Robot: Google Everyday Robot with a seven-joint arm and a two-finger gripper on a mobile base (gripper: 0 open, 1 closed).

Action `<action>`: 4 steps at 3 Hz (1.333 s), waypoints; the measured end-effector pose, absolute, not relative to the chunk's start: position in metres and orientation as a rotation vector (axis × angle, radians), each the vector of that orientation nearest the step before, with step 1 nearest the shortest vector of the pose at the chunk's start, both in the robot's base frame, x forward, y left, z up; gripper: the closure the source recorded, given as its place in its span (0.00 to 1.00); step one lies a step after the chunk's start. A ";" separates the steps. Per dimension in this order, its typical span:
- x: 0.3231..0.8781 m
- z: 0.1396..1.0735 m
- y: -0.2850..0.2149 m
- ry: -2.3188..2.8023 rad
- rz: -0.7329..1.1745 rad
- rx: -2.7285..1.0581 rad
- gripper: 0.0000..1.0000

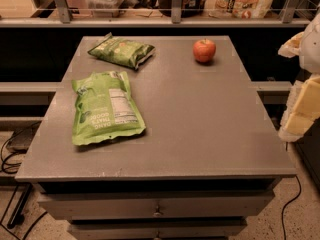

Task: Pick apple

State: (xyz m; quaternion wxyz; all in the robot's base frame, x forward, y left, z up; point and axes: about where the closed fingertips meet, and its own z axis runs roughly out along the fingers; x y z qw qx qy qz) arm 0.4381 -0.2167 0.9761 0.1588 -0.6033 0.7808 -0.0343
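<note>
- The grey table (pixel 200 134) has drawers (pixel 157 210) in its near front.
- A large green snack bag (pixel 105 108) lies flat on the table's left half.
- The gripper (pixel 302 106), pale yellow and white, hangs just off the table's right edge, wide open.
- A smaller green snack bag (pixel 121 50) lies near the table's far left corner.
- The red apple (pixel 204 50) sits untouched near the table's far right corner.
</note>
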 end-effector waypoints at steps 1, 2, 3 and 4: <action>0.438 0.976 -0.217 2.232 -0.098 -1.725 0.00; 0.438 0.976 -0.217 2.232 -0.098 -1.725 0.00; 0.456 0.974 -0.217 2.186 -0.050 -1.669 0.00; 0.514 0.967 -0.214 2.061 0.074 -1.546 0.00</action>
